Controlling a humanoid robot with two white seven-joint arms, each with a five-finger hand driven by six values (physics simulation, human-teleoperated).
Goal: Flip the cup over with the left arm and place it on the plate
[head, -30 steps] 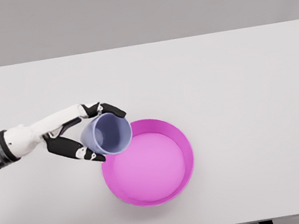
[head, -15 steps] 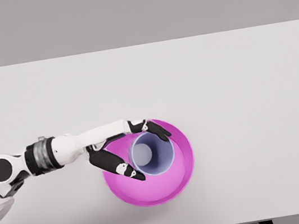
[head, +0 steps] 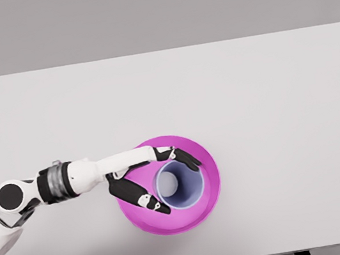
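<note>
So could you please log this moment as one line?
left hand: shut on pale blue plastic cup | cup: mouth up, over round pink plate | right arm: out of view

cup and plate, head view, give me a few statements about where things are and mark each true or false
1. The cup has its open mouth facing up toward the camera. True.
2. The cup is over the bare table, left of the plate. False: it is within the rim of the pink plate.
3. The left hand has its fingers around the cup. True.
4. The right hand is steadying the plate. False: no right hand is in view.
5. The plate is blue. False: it is pink; the cup is the pale blue one.
</note>
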